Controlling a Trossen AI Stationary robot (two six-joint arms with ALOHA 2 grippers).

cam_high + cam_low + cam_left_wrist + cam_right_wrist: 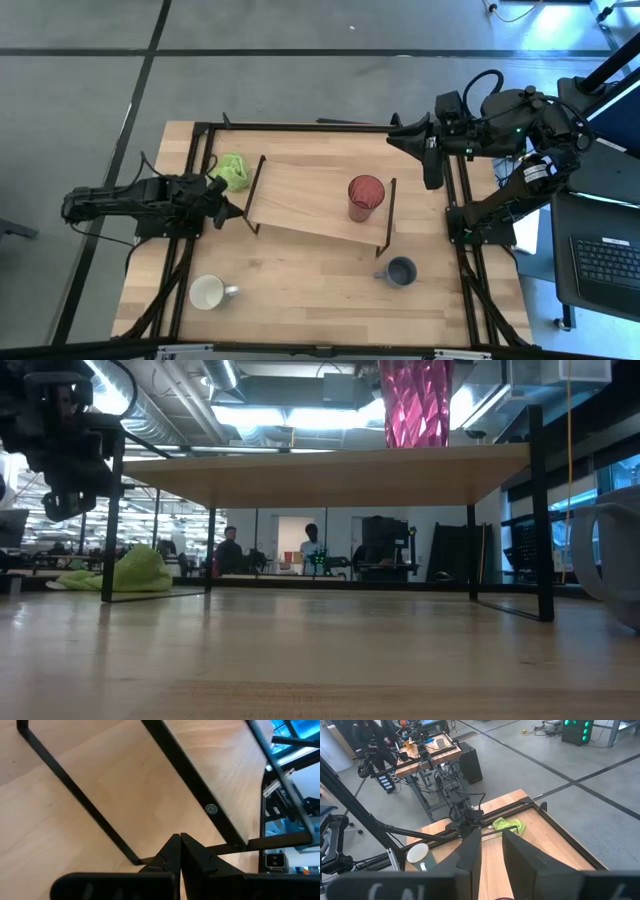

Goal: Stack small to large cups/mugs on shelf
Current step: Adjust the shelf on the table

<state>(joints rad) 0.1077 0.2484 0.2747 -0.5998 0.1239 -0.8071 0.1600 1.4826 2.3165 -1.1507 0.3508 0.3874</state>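
red tumbler (366,197) alone on shelf (300,197); left end effector (240,212) pinched shut, right end effector (392,135) narrowly parted, both empty; reaching the white mug (208,292) risks snagging wire legs.

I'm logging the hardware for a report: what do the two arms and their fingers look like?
Both arms are black, jointed, with black cables looping along them. The left gripper tapers to two pointed matte-black fingers. The right gripper has two broader, flat black fingers, and a small green light shows on that arm. No readable markings are visible.
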